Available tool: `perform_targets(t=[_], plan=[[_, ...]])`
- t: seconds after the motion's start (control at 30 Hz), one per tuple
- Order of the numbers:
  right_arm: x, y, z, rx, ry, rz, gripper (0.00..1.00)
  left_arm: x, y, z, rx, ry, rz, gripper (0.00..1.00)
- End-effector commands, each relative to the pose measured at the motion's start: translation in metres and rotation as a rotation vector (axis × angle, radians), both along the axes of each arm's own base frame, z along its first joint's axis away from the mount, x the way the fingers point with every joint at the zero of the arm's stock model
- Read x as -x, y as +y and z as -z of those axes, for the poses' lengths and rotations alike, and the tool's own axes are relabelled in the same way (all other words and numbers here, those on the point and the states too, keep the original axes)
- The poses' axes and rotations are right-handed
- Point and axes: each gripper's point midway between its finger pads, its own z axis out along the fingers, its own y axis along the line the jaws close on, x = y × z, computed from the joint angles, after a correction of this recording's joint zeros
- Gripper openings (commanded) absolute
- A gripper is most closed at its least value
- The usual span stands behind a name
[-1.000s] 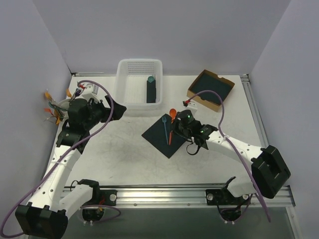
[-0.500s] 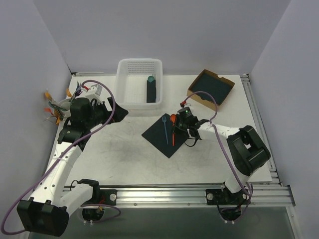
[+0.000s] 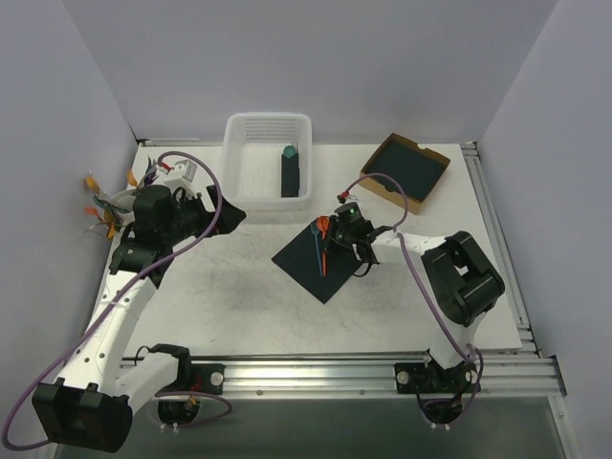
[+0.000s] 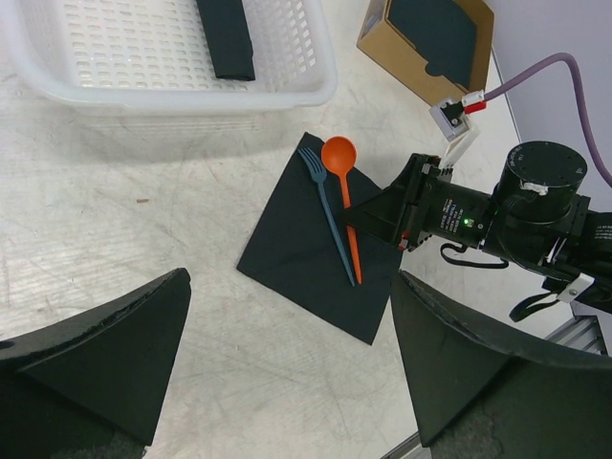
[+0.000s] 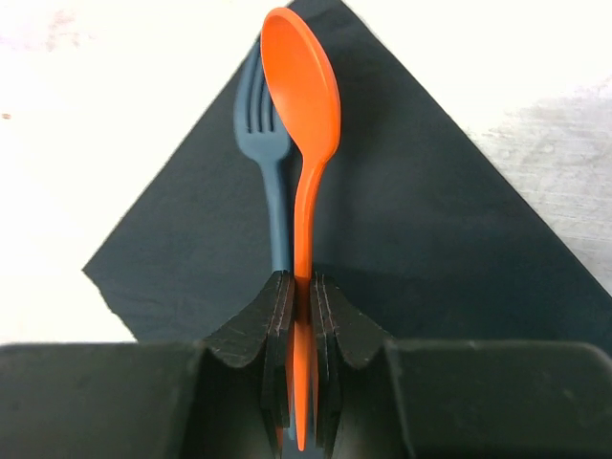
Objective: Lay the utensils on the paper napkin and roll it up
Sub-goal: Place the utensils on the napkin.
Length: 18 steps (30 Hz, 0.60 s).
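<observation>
Two arms share the table, and we take it from the left. At the far left edge we see a bunch of coloured cutlery (image 3: 100, 206) with orange tips; we cannot make out the separate pieces. The left gripper (image 3: 222, 212) hangs above the table near the white basket (image 3: 239, 182), its jaws spread wide with nothing between them. In the basket's right half lies a dark roll (image 3: 291, 174) with a teal tip at its far end.

Right of centre, the paper napkin (image 3: 308, 263) lies flat and unrolled on the table, turned so that one corner points toward the basket. On it we see a blue-teal fork (image 3: 317, 251), tines toward that far corner. Just right of the fork, almost parallel to it, is the orange spoon (image 5: 304, 105), its bowl at the napkin's far corner. We cannot tell whether the spoon rests on the paper or sits just above it.

The right gripper (image 3: 335, 244) reaches in low from the right, and its fingers (image 5: 273, 316) pinch the spoon's handle narrowly between them.

Farther right, well apart from the napkin, a cardboard box (image 3: 378, 182) holds dark sheets (image 3: 411, 167).
</observation>
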Motion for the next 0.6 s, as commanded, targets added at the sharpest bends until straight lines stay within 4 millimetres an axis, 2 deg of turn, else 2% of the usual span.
perform_targets(t=[0.0, 0.2, 0.4, 0.57], plan=[[-0.0114, 0.0042, -0.0089, -0.007, -0.03, 0.011, 0.0, -0.0032, -0.0007, -0.02, -0.005, -0.053, 0.018, 0.94], [-0.0111, 0.0029, -0.0067, -0.007, -0.028, 0.02, 0.01, -0.0027, -0.0001, -0.0205, -0.011, -0.054, 0.018, 0.94], [-0.0086, 0.0014, -0.0037, -0.003, -0.02, 0.021, 0.13, -0.0019, -0.0001, -0.02, -0.013, -0.056, 0.021, 0.94], [-0.0089, -0.0001, -0.0044, 0.001, -0.023, 0.027, 0.17, 0.0001, -0.0003, -0.0212, -0.017, -0.055, 0.027, 0.94]])
